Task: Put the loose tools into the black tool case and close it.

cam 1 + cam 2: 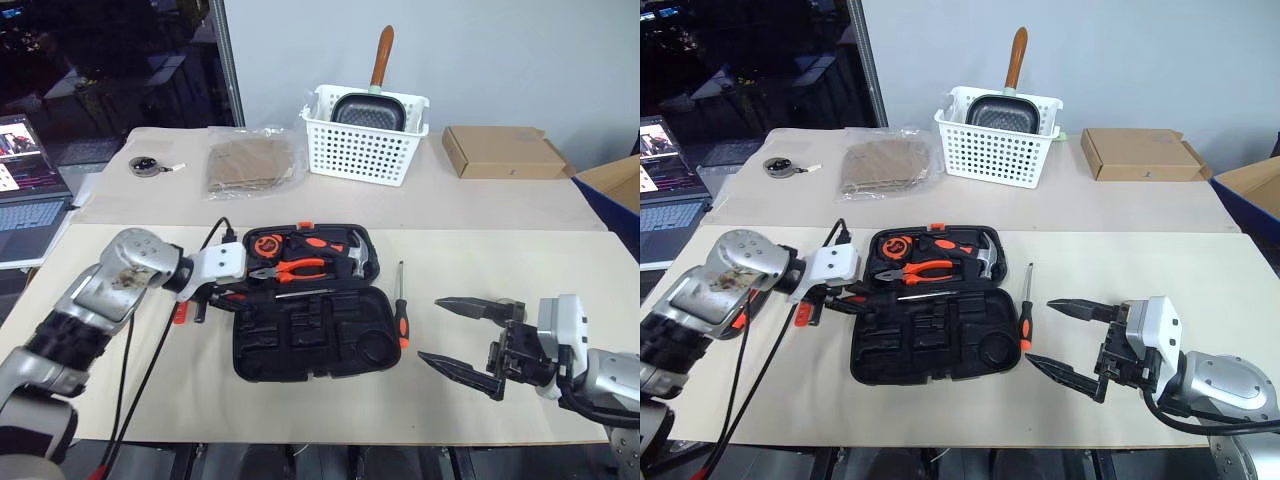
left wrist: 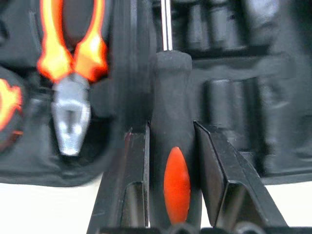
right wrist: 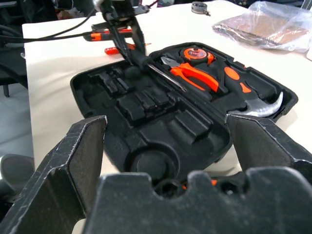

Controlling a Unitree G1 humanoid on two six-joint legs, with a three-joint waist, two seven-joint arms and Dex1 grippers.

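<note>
The left claw point(image 1: 215, 293) is clamped on the black-and-orange handle of a screwdriver point(image 2: 171, 161), its shaft lying along the hinge of the open tool case point(image 1: 305, 335) at mid-table; if let go there it could rest on the ridge, not in a slot, and block the lid. The right claw point(image 1: 462, 335) gapes wide and empty at the case's three o'clock, beside a second screwdriver point(image 1: 401, 305), which a careless approach could roll away.

The open tool case point(image 1: 310, 320) is lying mid-surface; one screwdriver point(image 1: 400, 305) is lying just right of it, the basket point(image 1: 362, 140) sitting well behind it.
</note>
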